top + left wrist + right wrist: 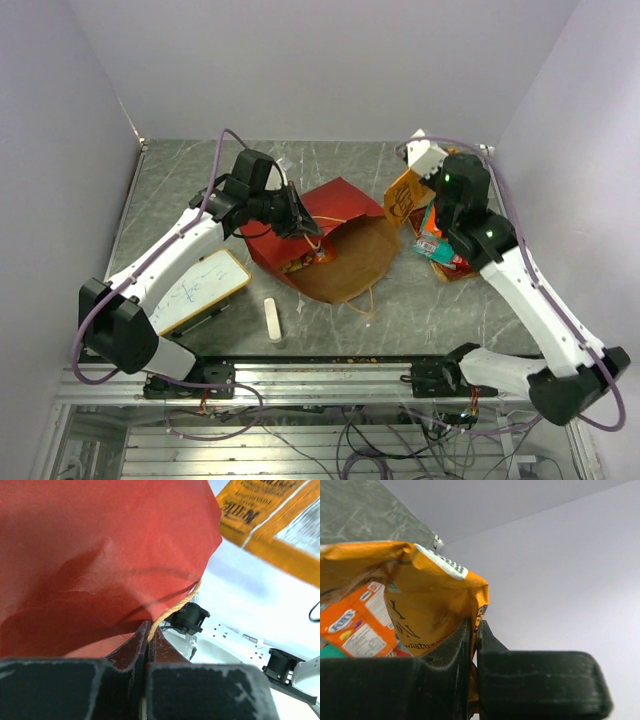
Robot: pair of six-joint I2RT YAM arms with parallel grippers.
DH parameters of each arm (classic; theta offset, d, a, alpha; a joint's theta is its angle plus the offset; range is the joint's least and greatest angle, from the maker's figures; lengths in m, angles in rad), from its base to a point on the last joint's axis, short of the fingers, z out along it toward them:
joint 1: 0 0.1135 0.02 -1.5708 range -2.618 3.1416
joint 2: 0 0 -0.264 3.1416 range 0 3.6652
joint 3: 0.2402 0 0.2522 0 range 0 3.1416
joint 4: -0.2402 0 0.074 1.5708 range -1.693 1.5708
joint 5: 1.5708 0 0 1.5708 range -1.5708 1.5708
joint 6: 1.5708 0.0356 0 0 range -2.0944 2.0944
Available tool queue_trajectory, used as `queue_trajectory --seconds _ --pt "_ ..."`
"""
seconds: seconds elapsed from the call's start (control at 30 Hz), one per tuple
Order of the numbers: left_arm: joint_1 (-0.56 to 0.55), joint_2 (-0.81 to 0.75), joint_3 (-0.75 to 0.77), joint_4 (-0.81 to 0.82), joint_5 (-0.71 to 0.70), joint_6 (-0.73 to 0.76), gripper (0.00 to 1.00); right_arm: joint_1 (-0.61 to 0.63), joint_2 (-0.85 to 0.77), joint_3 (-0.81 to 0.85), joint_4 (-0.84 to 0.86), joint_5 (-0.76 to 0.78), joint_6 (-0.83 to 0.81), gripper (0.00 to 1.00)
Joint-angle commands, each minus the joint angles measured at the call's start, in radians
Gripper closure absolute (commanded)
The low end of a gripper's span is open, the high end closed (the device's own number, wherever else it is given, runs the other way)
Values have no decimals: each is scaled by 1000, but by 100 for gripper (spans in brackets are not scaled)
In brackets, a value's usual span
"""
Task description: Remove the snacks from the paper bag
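Orange snack packet (430,605) hangs pinched in my closed right hand (474,630) over the snacks (445,252) piled by the right edge of the tabletop (200,190); my left hand (148,632) clamps the paper bag (335,250) by its handle mid-tabletop, apparently to steady it.

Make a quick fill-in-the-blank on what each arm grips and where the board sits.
1. The left jaws are shut on the bag, coloured ___ outside.
2. The right jaws hold an ___ packet.
3. The whiteboard lies by the ___ arm.
Missing: red; orange; left.
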Motion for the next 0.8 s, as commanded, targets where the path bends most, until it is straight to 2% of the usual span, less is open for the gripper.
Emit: queue_trajectory --seconds 0.0,0.13,0.43,0.63,0.77 --pt "10 14 51 -9 31 26 93 -150 91 79 197 -108 11 100" --pt "10 15 73 -29 33 36 93 -244 231 123 241 -93 20 100" --pt "12 5 117 -75 15 69 93 -367 449 65 431 -56 -68 100" --pt "15 3 147 -113 10 106 93 -403 484 -58 516 -37 -130 100" --pt "26 -4 141 -115 13 115 93 -405 460 -120 472 -27 -78 100"
